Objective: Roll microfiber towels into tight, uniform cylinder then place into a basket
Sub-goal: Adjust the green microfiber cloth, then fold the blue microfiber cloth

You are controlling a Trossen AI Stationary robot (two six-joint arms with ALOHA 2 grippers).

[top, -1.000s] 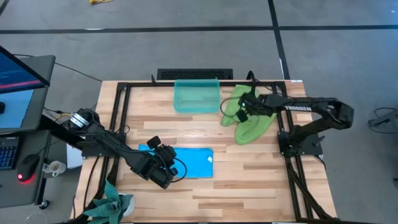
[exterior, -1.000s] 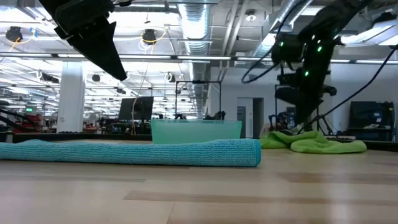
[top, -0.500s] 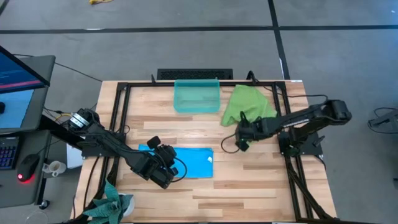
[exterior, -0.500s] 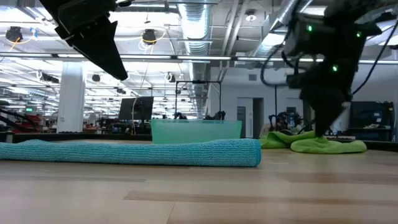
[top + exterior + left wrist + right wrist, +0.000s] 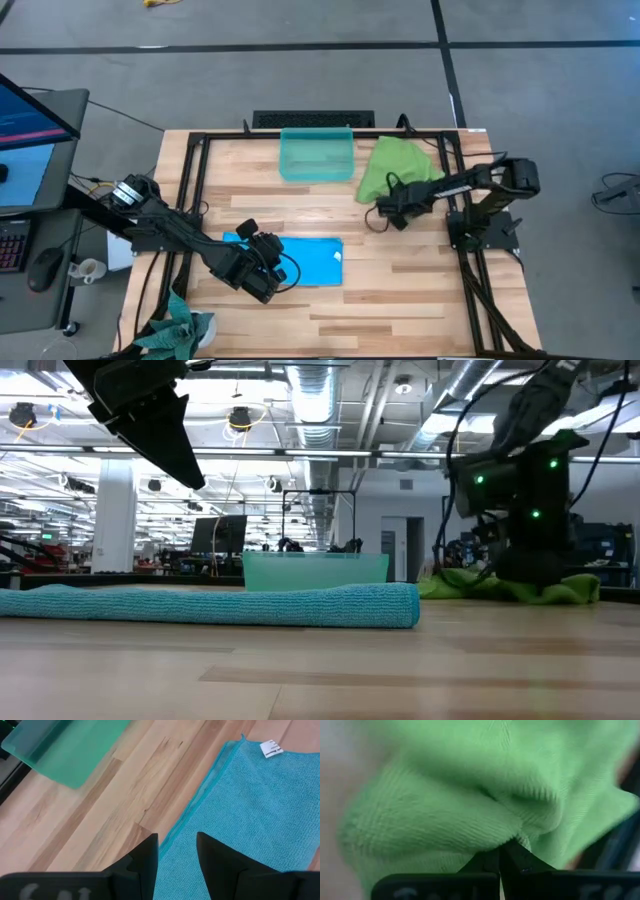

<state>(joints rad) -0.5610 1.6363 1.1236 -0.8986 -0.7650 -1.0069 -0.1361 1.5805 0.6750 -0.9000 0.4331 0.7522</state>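
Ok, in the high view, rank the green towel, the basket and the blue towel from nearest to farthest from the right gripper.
From the right gripper:
1. The green towel: the shut fingers pinch its near edge, at the table's far right.
2. The basket: far side of the table, just left of the green towel.
3. The blue towel: near-left part of the table, under the left gripper.

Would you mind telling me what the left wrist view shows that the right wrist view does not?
Only the left wrist view shows the blue towel flat on the table, its white tag, the basket and the open left gripper above the towel's edge. Only the right wrist view shows the green towel, pinched by the shut right gripper. Both show some of the wooden table top.
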